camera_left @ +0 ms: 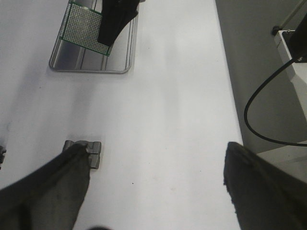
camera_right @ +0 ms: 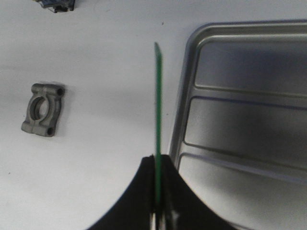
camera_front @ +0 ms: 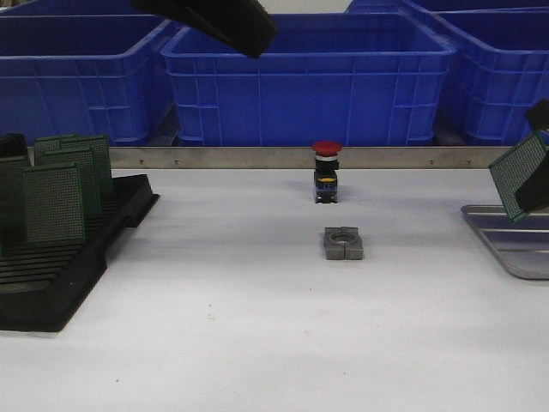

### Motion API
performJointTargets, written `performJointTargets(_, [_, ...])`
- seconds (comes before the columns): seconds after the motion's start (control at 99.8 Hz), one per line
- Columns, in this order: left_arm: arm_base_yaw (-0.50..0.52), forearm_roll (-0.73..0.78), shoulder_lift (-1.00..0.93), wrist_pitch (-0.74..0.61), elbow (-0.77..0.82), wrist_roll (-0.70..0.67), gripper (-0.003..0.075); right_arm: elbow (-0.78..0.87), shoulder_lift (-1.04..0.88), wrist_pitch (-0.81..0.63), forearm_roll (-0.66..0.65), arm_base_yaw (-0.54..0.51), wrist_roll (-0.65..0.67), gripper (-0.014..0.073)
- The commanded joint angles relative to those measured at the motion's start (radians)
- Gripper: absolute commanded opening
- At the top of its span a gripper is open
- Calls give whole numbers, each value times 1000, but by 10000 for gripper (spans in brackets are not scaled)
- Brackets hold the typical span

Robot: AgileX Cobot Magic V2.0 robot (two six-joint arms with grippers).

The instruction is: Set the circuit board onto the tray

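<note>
Right wrist view: we see the right gripper [camera_right: 157, 211] clamped on the board's [camera_right: 157, 105] edge, holding it on edge over the tray [camera_right: 249, 96] rim. Left gripper [camera_left: 156, 187] gapes wide, empty. We judge the board thin, light, stiff — edge hold suits it.

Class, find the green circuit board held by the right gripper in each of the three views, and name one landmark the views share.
Front view: circuit board at the far right edge, tilted, above the tray.
Left wrist view: near the top, left of centre, over the tray.
Right wrist view: seen edge-on in the centre, a thin green strip clamped in the right gripper.
Shared landmark: the grey metal block with a round hole.
</note>
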Motion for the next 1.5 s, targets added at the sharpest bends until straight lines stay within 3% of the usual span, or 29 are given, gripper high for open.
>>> performJointTargets(0.0, [2, -63, -48, 28, -28, -8, 547, -67, 3, 22, 15, -5, -3, -69])
performJointTargets(0.1, [2, -63, -48, 28, -28, -8, 547, -90, 35, 24, 9, -5, -3, -36])
performJointTargets(0.17, [2, -65, -48, 28, -28, -8, 547, -100, 43, 37, -18, -5, -3, 78])
performJointTargets(0.291, [2, -67, -48, 26, -28, -8, 547, -100, 42, 4, -82, -5, -3, 463])
performJointTargets(0.381, [2, -67, -48, 26, -28, -8, 547, -100, 37, -41, -102, -14, 1, 669])
performJointTargets(0.571, [2, -16, -50, 13, -40, -8, 547, -112, 1, -57, -126, -16, 1, 622])
performJointTargets(0.872, [5, 428, -54, 9, -129, -94, 547, -122, -115, -45, -143, -16, 1, 622])
performJointTargets(1.072, [84, 648, -30, 7, -127, -197, 547, -122, -166, -45, -139, -16, 1, 622])
performJointTargets(1.303, [226, 641, 8, 7, -122, -223, 547, -122, -170, -33, -129, -13, 1, 622])
performJointTargets(1.493, [267, 581, 75, 8, -122, -219, 547, -122, -170, -31, -129, -13, 1, 622])
